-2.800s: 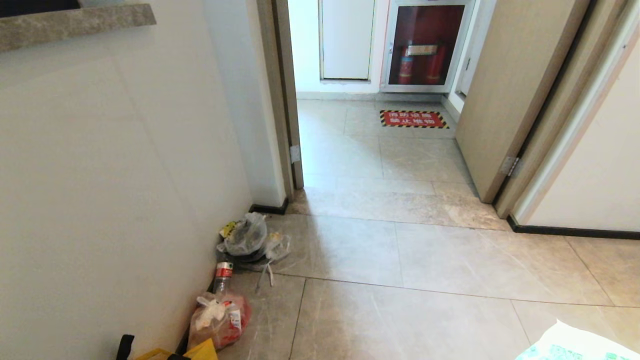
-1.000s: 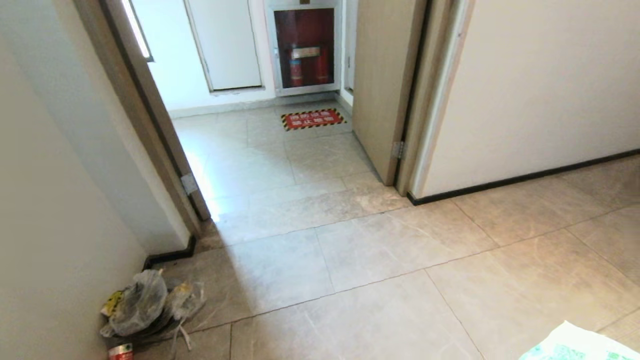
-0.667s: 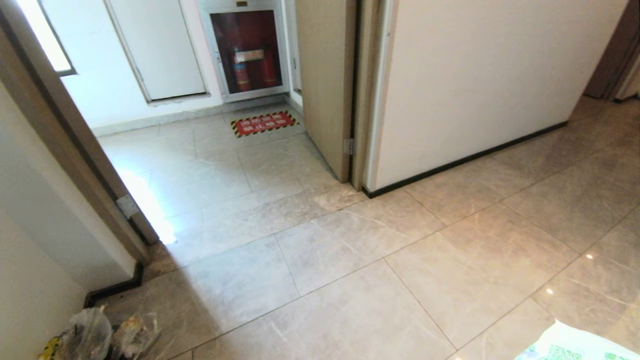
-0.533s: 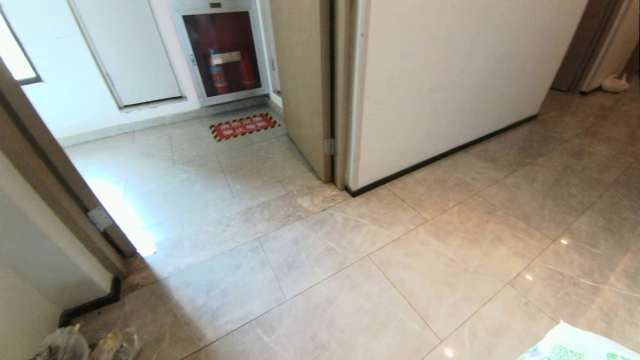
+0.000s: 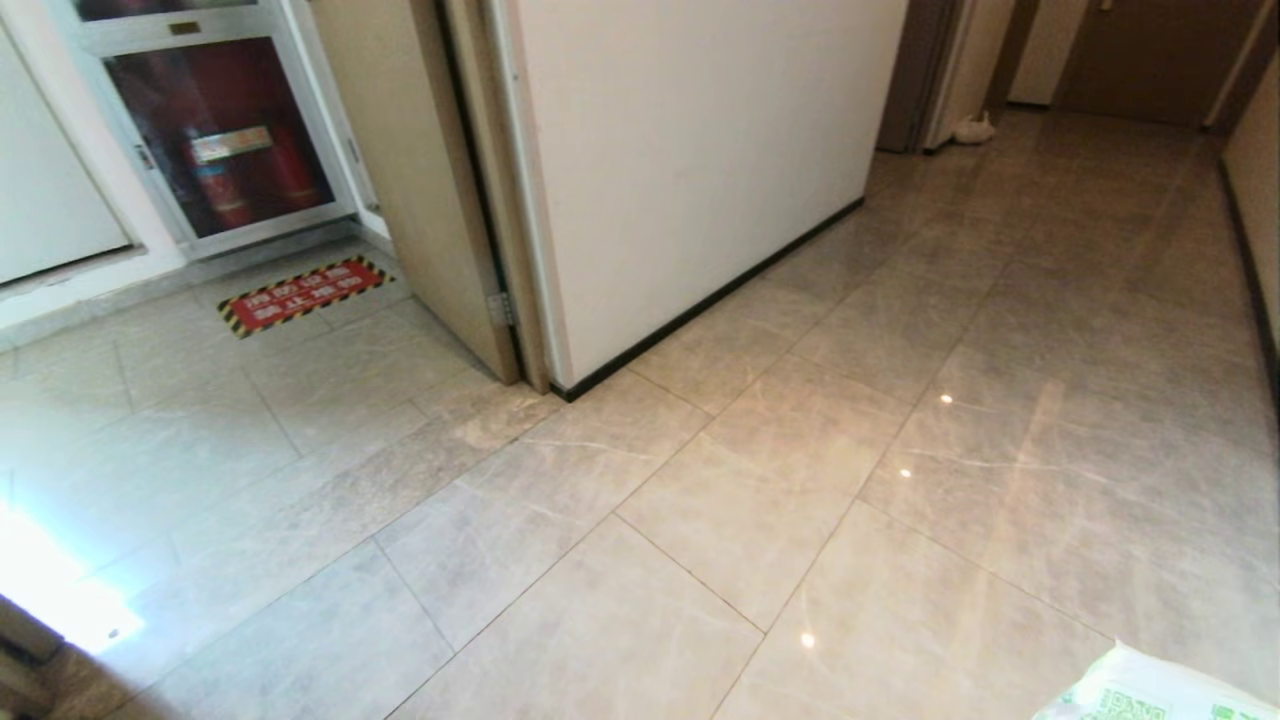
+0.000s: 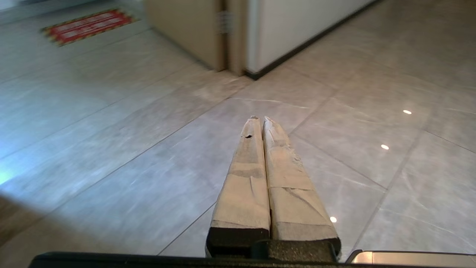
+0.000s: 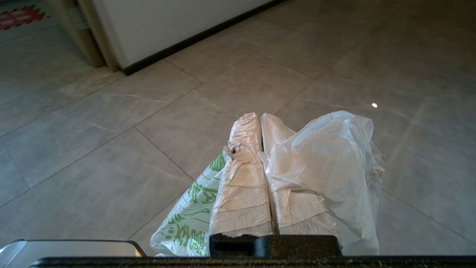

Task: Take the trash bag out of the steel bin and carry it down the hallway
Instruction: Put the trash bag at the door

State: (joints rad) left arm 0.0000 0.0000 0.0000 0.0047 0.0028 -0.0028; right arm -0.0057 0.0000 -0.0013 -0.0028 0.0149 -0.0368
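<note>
your right gripper (image 7: pixel 260 116) has its jaws pinched tight on the trash bag (image 7: pixel 327 156), which hangs off them above the hallway (image 5: pixel 1000 330) tiles, its corner at the head view's lower right. your left gripper (image 6: pixel 260 119) is pressed together, empty, over bare tile.

- Trash bag (image 7: pixel 327 156): thin translucent white, printed with green characters; green squares on the corner in the head view.
- Hallway (image 5: pixel 900 420) floor: glossy beige-grey tiles with pale marble veining.
- Wall (image 5: pixel 690 140): plain white, edged by a black baseboard (image 5: pixel 700 310).
- Door (image 5: pixel 400 170): light tan wood.
- Floor sign (image 5: pixel 300 293): red, bordered in yellow-and-black stripes.
- Cabinet (image 5: pixel 215 140): white frame, red extinguishers behind glass.
- Right gripper (image 7: pixel 259 117) fingers: off-white wrapping.
- Left gripper (image 6: pixel 259 119) fingers: tan wrapping.
</note>
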